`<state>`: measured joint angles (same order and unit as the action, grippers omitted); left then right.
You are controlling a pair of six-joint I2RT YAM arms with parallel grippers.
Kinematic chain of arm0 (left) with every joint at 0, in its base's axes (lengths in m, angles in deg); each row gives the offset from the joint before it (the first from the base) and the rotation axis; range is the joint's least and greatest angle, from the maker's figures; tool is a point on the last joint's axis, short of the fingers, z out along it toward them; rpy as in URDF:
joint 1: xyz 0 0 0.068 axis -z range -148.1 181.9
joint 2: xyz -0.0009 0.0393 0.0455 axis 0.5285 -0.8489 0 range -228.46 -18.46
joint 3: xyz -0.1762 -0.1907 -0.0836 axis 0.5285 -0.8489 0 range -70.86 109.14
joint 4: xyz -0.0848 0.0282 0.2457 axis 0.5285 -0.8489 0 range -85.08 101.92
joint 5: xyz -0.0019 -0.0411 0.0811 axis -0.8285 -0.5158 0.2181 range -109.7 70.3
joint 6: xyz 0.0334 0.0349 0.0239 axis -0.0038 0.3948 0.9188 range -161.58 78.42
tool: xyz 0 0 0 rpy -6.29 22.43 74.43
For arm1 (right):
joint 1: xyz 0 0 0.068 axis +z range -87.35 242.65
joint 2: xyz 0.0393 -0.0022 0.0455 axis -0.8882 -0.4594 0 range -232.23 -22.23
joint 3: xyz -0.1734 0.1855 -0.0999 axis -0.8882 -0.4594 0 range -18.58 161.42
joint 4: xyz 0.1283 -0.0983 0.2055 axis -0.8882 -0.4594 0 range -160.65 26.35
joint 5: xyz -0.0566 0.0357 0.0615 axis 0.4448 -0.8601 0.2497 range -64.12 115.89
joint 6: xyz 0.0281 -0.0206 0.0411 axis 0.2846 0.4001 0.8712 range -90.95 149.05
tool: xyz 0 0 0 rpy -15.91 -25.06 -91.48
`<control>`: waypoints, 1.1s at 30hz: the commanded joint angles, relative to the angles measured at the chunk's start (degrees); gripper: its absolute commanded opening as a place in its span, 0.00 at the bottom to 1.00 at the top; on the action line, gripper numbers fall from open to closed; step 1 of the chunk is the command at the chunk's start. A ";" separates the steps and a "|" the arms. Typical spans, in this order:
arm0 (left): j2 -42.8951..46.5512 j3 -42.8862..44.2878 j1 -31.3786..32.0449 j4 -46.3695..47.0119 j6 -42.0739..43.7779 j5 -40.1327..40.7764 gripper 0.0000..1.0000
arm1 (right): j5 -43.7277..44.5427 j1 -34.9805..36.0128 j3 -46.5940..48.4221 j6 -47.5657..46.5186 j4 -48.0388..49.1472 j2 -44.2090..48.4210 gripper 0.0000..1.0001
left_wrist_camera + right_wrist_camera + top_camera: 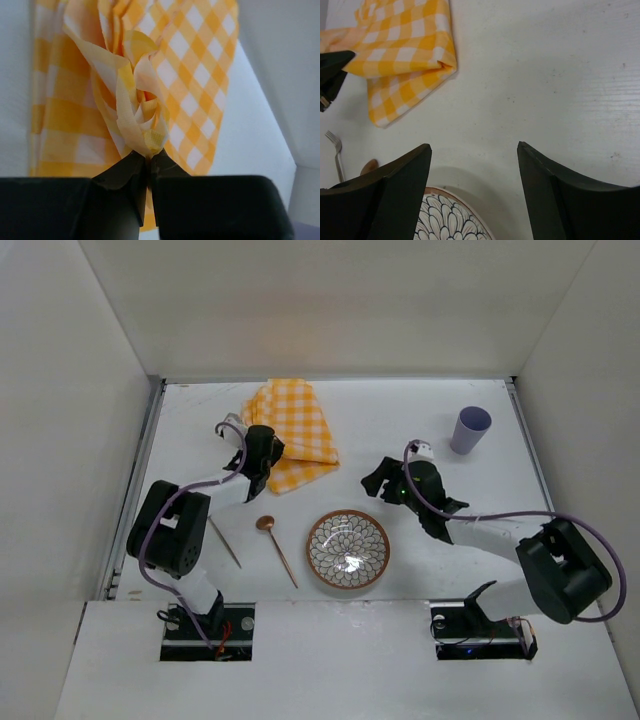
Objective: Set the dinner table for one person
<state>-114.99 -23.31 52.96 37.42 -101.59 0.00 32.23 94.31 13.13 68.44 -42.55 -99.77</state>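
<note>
On the white dinner table [400, 415] lies a yellow-and-white checked cloth [298, 425] at the back left. My left gripper [262, 466] is shut on its near edge, and the pinched fabric [142, 120] bunches up right above the closed jaws of this gripper [148, 159]. A patterned plate [348, 549] sits front centre. My right gripper [385, 480] hovers open just behind the plate, with nothing between its fingers. In the right wrist view that gripper [474, 146] frames bare table, with the plate's rim [447, 220] below.
A wooden spoon [277, 548] and a fork [224, 542] lie left of the plate. A lilac cup [470, 429] stands at the back right. Grey rails [140, 480] edge the table, and white walls enclose it.
</note>
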 commanded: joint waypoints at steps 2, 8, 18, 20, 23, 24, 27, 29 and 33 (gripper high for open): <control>6.00 4.74 1.92 1.58 2.61 0.86 0.03 | -2.22 3.44 4.76 1.90 4.29 -4.19 0.78; 4.95 7.64 1.31 0.70 3.67 0.42 0.03 | 0.85 11.08 14.86 2.96 2.54 -10.60 0.76; -1.81 11.77 -2.29 1.22 3.23 -1.94 0.03 | 12.97 21.29 34.11 18.95 -5.61 -31.26 0.40; -2.08 11.86 -3.00 1.66 2.71 -3.09 0.03 | 16.31 22.08 37.28 20.97 -9.40 -33.90 0.48; -2.26 11.08 -3.53 3.06 2.09 -4.32 0.04 | 18.34 22.70 42.28 22.91 -14.67 -37.32 0.56; -2.34 10.81 -3.70 3.59 1.91 -4.67 0.04 | 18.52 22.96 43.95 23.70 -16.51 -38.47 0.58; -1.82 9.15 -4.23 4.82 1.13 -4.94 0.05 | 19.22 23.49 48.53 25.99 -21.00 -42.07 0.58; -1.29 7.83 -4.32 5.88 0.60 -4.94 0.05 | 19.31 23.84 50.99 27.92 -22.94 -44.18 0.57; -0.06 5.54 -4.58 6.76 -0.81 -5.20 0.05 | 19.40 24.28 54.78 30.65 -25.14 -47.53 0.56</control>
<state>-117.96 -15.88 48.96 40.61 -100.76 -4.81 49.81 117.42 64.66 95.35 -63.77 -145.75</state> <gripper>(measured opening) 0.049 0.565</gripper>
